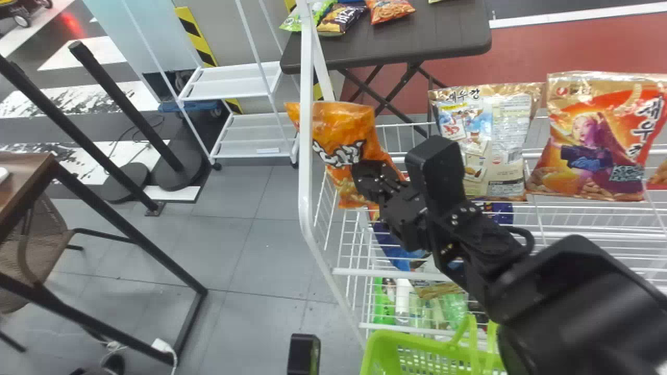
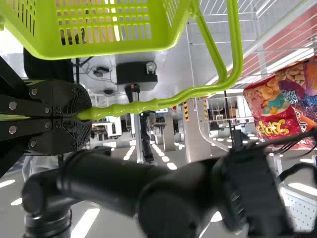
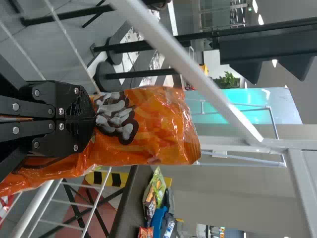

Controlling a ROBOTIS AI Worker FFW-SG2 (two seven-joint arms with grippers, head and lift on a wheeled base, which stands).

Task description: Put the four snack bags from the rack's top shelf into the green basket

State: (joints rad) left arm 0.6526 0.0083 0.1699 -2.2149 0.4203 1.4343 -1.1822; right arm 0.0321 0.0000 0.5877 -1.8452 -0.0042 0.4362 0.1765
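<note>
At the left end of the rack's top shelf, my right gripper holds an orange snack bag pinched, upright behind the white corner post. In the right wrist view the right gripper is closed on the front of the orange bag. To its right on the shelf stand a bag with its back panel outward and an orange-red shrimp snack bag; part of another bag shows at the right edge. The green basket hangs low in front of the rack, its handle clamped by my left gripper.
The white rack post stands close by the right gripper. Lower wire shelves hold more packages. Behind are a dark table with snack bags and a white cart. A black-framed table stands at left.
</note>
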